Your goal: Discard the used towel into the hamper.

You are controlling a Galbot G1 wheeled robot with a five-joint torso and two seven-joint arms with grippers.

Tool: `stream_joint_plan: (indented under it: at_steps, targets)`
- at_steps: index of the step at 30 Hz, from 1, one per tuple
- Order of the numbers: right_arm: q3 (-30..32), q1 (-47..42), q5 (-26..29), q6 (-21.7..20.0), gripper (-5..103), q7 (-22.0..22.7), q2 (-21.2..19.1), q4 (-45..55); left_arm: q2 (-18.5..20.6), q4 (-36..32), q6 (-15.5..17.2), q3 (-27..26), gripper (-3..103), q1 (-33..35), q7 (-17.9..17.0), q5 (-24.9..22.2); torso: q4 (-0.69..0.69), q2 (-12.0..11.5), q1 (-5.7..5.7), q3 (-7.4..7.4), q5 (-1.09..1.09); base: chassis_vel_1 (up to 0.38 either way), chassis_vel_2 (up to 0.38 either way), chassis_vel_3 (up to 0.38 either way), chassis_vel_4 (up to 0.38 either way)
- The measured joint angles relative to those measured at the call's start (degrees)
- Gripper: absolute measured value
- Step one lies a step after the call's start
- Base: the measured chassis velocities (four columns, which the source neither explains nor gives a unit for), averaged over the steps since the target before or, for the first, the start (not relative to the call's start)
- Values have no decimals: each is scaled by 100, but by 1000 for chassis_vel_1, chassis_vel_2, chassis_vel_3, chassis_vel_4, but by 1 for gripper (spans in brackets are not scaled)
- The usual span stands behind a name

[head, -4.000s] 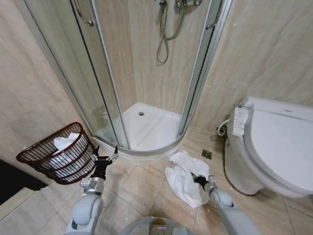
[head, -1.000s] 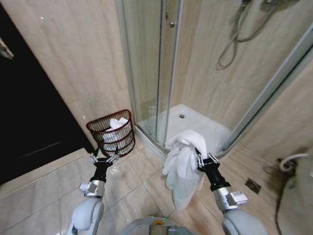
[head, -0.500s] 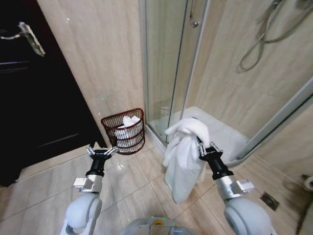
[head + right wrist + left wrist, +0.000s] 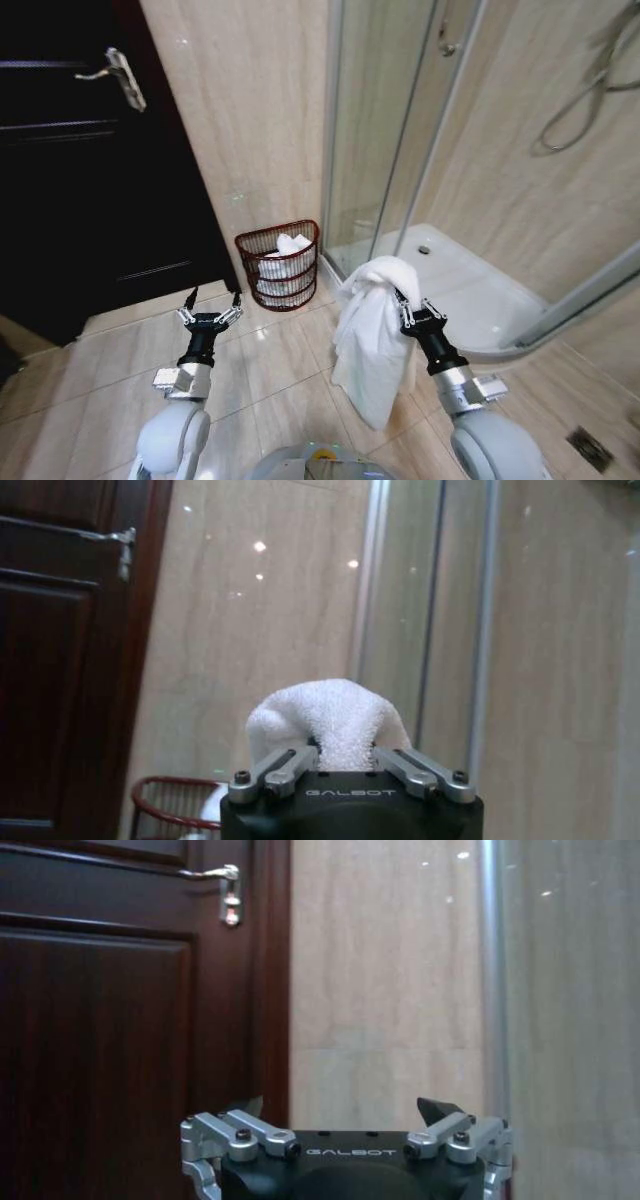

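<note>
The right tool [image 4: 404, 307] grips the towel [image 4: 368, 345], lifted off the floor; the hamper [image 4: 279, 265] is well apart, drop remaining. The left tool [image 4: 210, 306] is wide open, idle.

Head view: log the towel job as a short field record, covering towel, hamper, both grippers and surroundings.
towel: white towel, hanging off the floor from the right gripper
right gripper: right gripper, fingers shut on the towel's top
left gripper: left gripper, fingers open, holding nothing
hamper: hamper on the floor against the wall, white cloth already inside
surroundings: dark door left of the hamper, glass shower enclosure right of it
</note>
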Motion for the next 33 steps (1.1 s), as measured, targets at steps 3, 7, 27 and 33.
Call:
stream_joint_plan:
  at_steps: [3,7,27,33]
  targets:
    - [-17,12,34,-32,12,25,3,8,-4,-32,2,4,100,32,-7,18,0,0,0,0,1,104,104,115,116]
    - [10,-1,49,16,12,43,-3,-10,-5,-78,11,0,100,59,-29,48,0,0,0,0,1,114,114,106,100]
    - [73,282,201,-106,12,320,-71,-85,56,-369,364,-10,100,146,-406,118,0,334,92,243,0,41,47,37,40]
    - [64,396,208,-211,12,304,-120,-86,86,-405,436,-37,100,135,-460,90,0,484,134,350,0,0,0,0,0]
